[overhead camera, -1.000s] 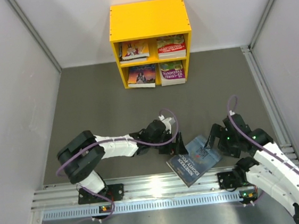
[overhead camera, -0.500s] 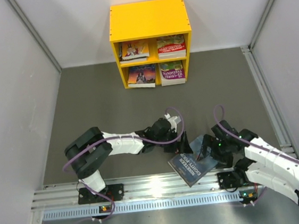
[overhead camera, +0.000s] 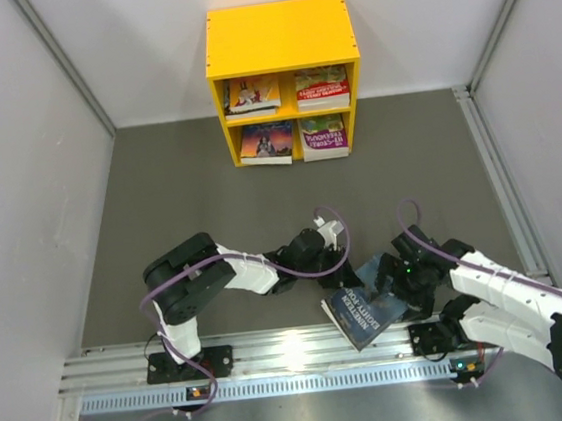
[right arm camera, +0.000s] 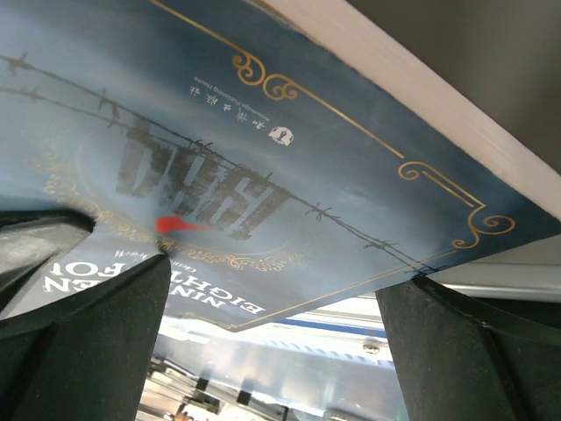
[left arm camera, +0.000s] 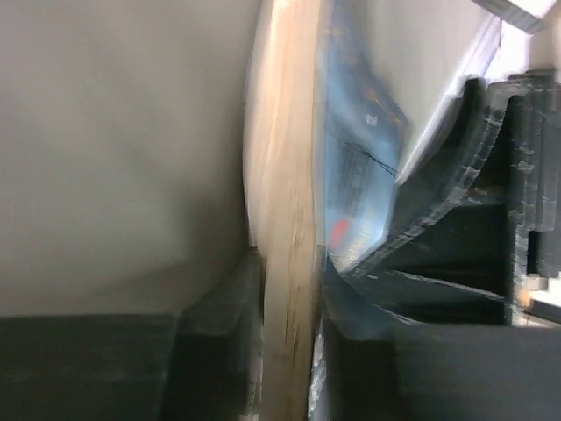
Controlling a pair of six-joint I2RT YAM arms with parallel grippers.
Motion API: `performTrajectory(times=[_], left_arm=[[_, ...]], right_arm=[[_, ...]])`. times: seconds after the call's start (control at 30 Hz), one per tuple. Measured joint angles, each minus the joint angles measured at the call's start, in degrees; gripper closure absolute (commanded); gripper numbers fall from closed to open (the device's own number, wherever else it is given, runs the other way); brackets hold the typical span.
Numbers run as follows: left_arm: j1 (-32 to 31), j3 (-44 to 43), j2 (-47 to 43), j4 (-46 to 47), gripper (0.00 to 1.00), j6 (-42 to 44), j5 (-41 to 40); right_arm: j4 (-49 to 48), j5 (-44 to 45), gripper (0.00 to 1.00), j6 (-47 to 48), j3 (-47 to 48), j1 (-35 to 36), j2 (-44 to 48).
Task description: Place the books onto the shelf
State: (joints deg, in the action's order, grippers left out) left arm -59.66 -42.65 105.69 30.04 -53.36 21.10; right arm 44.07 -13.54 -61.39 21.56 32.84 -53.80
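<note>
We have the dark blue book [overhead camera: 365,308] tilted up at the near edge of the table [overhead camera: 189,200], between both grippers.
Our left gripper [overhead camera: 339,278] seems to pinch its page edge, one finger on each face, though that wrist view is blurred. Our right gripper [overhead camera: 388,281] stands spread wide at the cover. The yellow shelf [overhead camera: 280,36] is well apart.

Probably a lab cell: white panels [overhead camera: 13,148], aluminium rail [overhead camera: 306,350], grey floor [overhead camera: 180,201].

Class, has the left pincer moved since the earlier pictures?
Yes. The left pincer has shifted right, gripping the blue book.
</note>
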Motion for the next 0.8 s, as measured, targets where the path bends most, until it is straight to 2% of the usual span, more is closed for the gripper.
performTrajectory(times=[0.03,0.2,0.5,0.6,0.8], left_arm=[[-0.09,-0.04,0.31,0.44,1.0,-0.61,0.11],[-0.5,-0.44,0.72,1.29,1.0,-1.31,0.17],[-1.01,-0.52,-1.36,-0.35,1.0,-2.01,-1.36],[-0.9,-0.52,-4.72,-3.3,1.0,-1.97,-1.6],[3.89,-0.44,-17.14,-12.41,1.0,-1.99,-2.82]], right_arm=[[0.02,0.17,0.01,-0.39,-0.04,0.0,0.0],[0.22,0.74,0.01,-1.7,-0.22,0.0,1.14],[2.56,1.9,0.0,-0.85,-3.34,0.79,16.81],[3.13,2.43,0.0,0.44,-3.56,1.09,21.2],[-5.66,10.67,0.0,3.43,-0.28,1.01,25.29]])
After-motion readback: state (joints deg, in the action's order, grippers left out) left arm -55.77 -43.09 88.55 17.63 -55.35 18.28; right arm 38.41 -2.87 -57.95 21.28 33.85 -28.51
